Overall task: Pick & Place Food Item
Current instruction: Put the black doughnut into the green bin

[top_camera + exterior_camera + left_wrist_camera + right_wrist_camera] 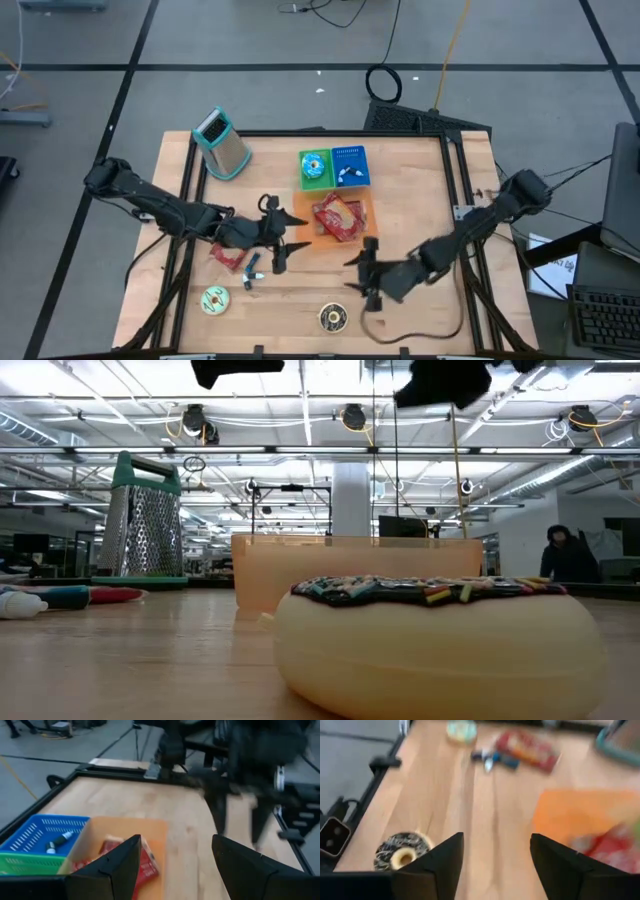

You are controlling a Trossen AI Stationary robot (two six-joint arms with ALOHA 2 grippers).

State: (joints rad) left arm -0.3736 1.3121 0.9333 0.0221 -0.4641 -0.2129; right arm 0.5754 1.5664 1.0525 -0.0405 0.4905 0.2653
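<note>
Orange bin [352, 222] holds a red snack packet [337, 216].

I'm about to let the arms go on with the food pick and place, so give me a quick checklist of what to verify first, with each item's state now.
1. Right gripper empty, fingers apart: ok.
2. Left gripper empty, fingers apart: ok.
3. Chocolate donut free on the table, nothing on it: ok.
4. Orange bin holds a red packet, with room left: ok.
5. Green-iced donut lies apart from the other red packet: ok.
6. Which item is next: cannot tell.
</note>
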